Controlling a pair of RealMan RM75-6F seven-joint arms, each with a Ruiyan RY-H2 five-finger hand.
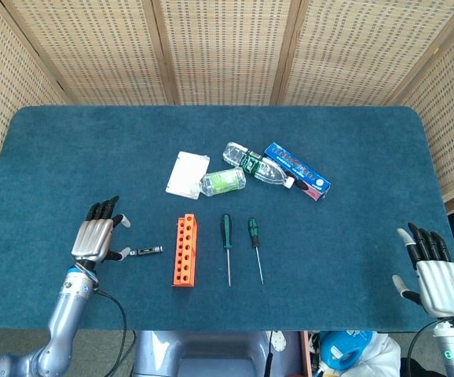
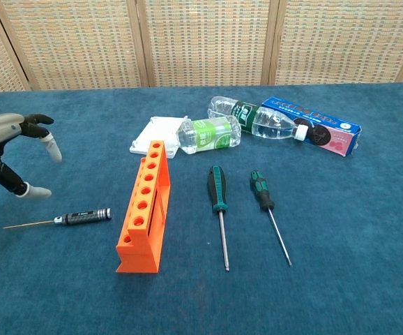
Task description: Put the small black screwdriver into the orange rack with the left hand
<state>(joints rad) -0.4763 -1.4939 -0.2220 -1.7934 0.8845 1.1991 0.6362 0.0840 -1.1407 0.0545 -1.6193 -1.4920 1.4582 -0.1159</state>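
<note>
Left robot hand [image 2: 10, 155] released, above blue felt table [image 1: 70, 149]; wicker screens [image 1: 227, 47] behind.

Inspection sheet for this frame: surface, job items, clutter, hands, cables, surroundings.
Surface: blue cloth table.
Job's things: black screwdriver lying flat, left of orange rack; rack holes look empty.
Clutter: two green screwdrivers, two bottles, white box, blue box.
Robot hands: left hand open over the screwdriver tip; right hand open, at the table edge.
Cables: black cable below left arm.
Surroundings: wicker screens.
</note>
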